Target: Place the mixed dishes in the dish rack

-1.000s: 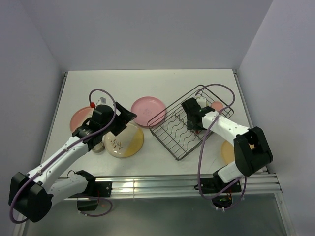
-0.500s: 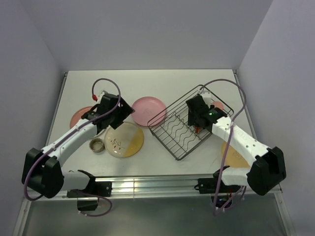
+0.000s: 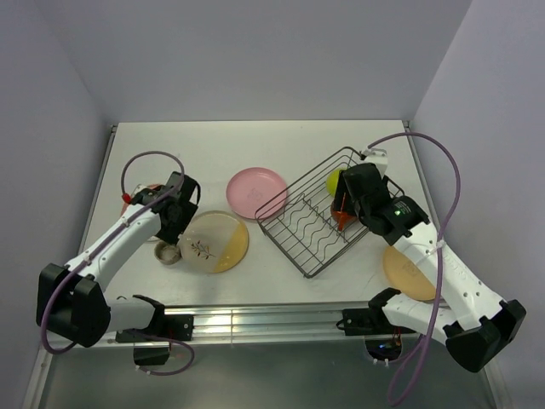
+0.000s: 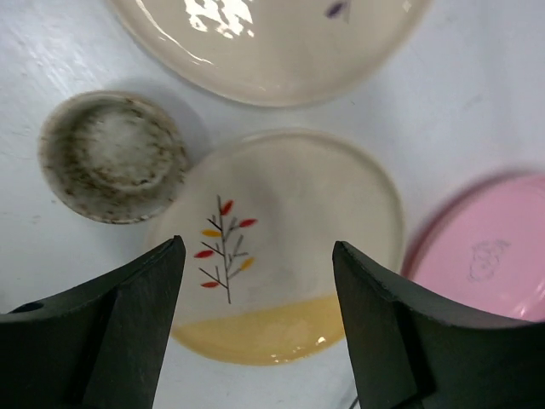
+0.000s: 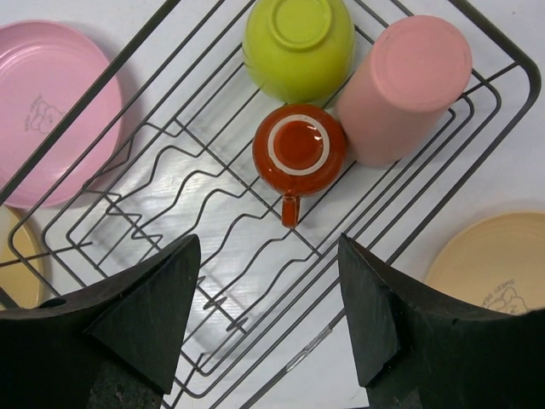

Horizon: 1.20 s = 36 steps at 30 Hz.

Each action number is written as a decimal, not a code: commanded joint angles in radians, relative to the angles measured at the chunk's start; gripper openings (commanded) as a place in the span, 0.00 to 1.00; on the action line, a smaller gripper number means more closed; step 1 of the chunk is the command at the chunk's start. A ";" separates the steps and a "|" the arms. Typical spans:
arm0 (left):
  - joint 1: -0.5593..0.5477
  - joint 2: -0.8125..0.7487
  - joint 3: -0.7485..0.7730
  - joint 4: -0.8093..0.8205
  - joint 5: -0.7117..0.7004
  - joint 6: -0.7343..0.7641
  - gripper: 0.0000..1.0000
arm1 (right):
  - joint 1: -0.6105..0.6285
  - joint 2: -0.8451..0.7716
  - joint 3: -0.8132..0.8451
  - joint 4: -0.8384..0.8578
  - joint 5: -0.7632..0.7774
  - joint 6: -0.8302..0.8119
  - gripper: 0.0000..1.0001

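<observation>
In the left wrist view my open left gripper [image 4: 260,290] hovers over the twig-patterned plate [image 4: 281,221], nothing between its fingers. The small grey cup [image 4: 112,158] stands upright beside that plate. A pale glossy plate [image 4: 272,43] lies beyond, and the pink plate [image 4: 494,247] to the right. My right gripper [image 5: 271,290] is open above the dish rack [image 5: 477,21]. In the rack's far corner the lime-green bowl [image 5: 298,47], the salmon cup [image 5: 404,85] and the red-brown mug [image 5: 298,149] all sit upside down.
From above, the rack [image 3: 285,192] sits angled at mid-right, with the pink plate [image 3: 257,189] just to its left. An orange plate [image 3: 409,271] lies near the front right, partly under the right arm. The left arm [image 3: 119,243] covers most of a salmon plate.
The left gripper swung left and nearer, off the twig plate's middle, and its jaws narrowed a little. The right gripper rose back from the rack, uncovering the green bowl and mug.
</observation>
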<state>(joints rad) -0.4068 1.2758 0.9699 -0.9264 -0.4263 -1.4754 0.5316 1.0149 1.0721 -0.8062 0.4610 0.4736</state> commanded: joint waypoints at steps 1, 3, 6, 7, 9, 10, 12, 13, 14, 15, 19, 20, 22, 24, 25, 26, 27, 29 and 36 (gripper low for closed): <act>0.055 -0.036 -0.023 -0.103 -0.042 -0.071 0.76 | 0.011 -0.028 0.019 -0.013 -0.011 -0.003 0.73; 0.104 -0.078 -0.088 -0.039 -0.017 -0.056 0.73 | 0.010 -0.035 0.003 -0.008 -0.016 -0.006 0.73; 0.154 -0.116 -0.148 0.000 -0.009 -0.054 0.71 | 0.011 -0.044 -0.009 -0.007 -0.013 -0.009 0.73; 0.161 -0.119 -0.157 0.012 -0.009 -0.043 0.70 | 0.011 -0.050 -0.012 -0.007 -0.016 -0.012 0.73; 0.178 -0.115 -0.171 0.032 0.004 -0.031 0.69 | 0.013 -0.058 -0.015 -0.004 -0.018 -0.015 0.73; 0.181 -0.109 -0.172 0.034 0.007 -0.031 0.68 | 0.011 -0.065 -0.015 -0.002 -0.018 -0.018 0.73; 0.191 -0.076 -0.171 0.035 0.017 -0.028 0.63 | 0.011 -0.070 -0.014 -0.002 -0.022 -0.020 0.73; 0.192 -0.066 -0.172 0.050 0.023 -0.017 0.62 | 0.011 -0.075 -0.014 -0.001 -0.024 -0.020 0.73; 0.198 -0.046 -0.177 0.060 0.032 -0.010 0.61 | 0.011 -0.075 -0.015 0.001 -0.025 -0.021 0.73; 0.200 -0.033 -0.178 0.067 0.047 -0.007 0.60 | 0.011 -0.078 -0.017 0.002 -0.025 -0.023 0.73; 0.210 0.031 -0.189 0.112 0.069 0.016 0.59 | 0.013 -0.084 -0.031 0.005 -0.027 -0.020 0.73; 0.215 0.042 -0.189 0.116 0.072 0.021 0.59 | 0.013 -0.085 -0.037 0.007 -0.027 -0.021 0.73; 0.218 0.063 -0.191 0.126 0.090 0.027 0.58 | 0.013 -0.091 -0.038 0.007 -0.027 -0.020 0.73; 0.221 0.083 -0.198 0.141 0.101 0.030 0.50 | 0.013 -0.095 -0.040 0.007 -0.025 -0.021 0.73; 0.221 0.085 -0.203 0.147 0.112 0.035 0.45 | 0.013 -0.095 -0.038 0.004 -0.022 -0.021 0.73; 0.223 0.085 -0.207 0.158 0.116 0.038 0.36 | 0.013 -0.096 -0.037 -0.002 -0.021 -0.021 0.73; 0.224 0.085 -0.208 0.156 0.119 0.043 0.28 | 0.013 -0.096 -0.037 -0.001 -0.019 -0.021 0.73; 0.232 0.074 -0.195 0.143 0.121 0.049 0.06 | 0.013 -0.099 -0.038 0.002 -0.022 -0.018 0.73; 0.234 -0.091 -0.031 -0.052 0.014 0.027 0.01 | 0.018 -0.085 -0.037 0.009 -0.048 -0.012 0.73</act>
<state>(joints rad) -0.1772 1.2892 0.8349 -0.8951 -0.3389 -1.4353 0.5392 0.9356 1.0355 -0.8104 0.4198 0.4595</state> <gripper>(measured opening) 0.081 0.732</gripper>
